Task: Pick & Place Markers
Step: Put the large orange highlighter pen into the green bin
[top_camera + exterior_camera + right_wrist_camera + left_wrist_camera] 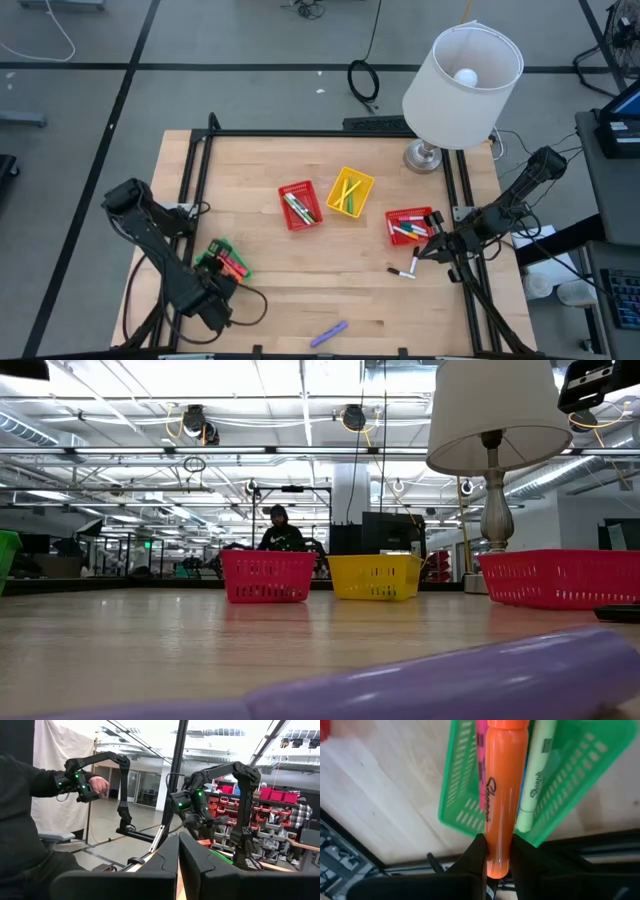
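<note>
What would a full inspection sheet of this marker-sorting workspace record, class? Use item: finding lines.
Surface: wooden table, bare in places.
Job's things: orange marker in left gripper over green basket; purple marker and two more markers loose; others in red baskets and yellow basket.
Clutter: lamp.
Grippers: left gripper shut on orange marker; right gripper shut, empty.
Cables: coil on floor.
Surroundings: person beyond table.

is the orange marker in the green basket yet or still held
Held: the left gripper is shut on the orange marker, above the green basket.
</note>
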Tool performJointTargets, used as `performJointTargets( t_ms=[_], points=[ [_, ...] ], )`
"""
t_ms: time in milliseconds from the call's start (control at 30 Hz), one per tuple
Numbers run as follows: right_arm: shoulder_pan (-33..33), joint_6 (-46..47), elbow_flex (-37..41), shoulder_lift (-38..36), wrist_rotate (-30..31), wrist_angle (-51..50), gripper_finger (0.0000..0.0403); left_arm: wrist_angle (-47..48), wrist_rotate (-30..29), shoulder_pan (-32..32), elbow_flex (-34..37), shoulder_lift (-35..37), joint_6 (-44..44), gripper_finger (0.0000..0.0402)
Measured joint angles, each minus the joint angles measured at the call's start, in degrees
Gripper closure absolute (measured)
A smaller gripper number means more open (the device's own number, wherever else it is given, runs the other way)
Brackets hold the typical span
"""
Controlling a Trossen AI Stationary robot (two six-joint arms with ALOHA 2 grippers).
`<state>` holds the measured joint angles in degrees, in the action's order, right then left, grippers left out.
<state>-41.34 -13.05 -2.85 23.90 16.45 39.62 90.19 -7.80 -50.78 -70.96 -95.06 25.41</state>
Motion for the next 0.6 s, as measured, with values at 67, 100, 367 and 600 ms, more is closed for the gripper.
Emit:
performJointTargets(
  t_ms=[67,100,367,600],
  points=[
    [0.0,0.22,0.0,0.0,0.0,-0.01,0.0403,-0.81,-0.14,0.0,2.26,1.06,1.11,0.0346],
    [0.0,0.21,0.0,0.0,-0.01,-0.01,0.0403,-1.46,-0.15,0.0,3.22,1.53,1.33,0.0346],
    [0.0,-0.2,0.0,0.02,-0.01,-0.01,0.0403,-8.78,3.34,1.27,11.62,3.84,-0.58,0.0346],
    [0.0,-0.19,0.0,0.0,-0.02,-0.01,0.0403,-8.72,6.28,3.68,13.21,3.88,1.13,0.0256]
  ],
)
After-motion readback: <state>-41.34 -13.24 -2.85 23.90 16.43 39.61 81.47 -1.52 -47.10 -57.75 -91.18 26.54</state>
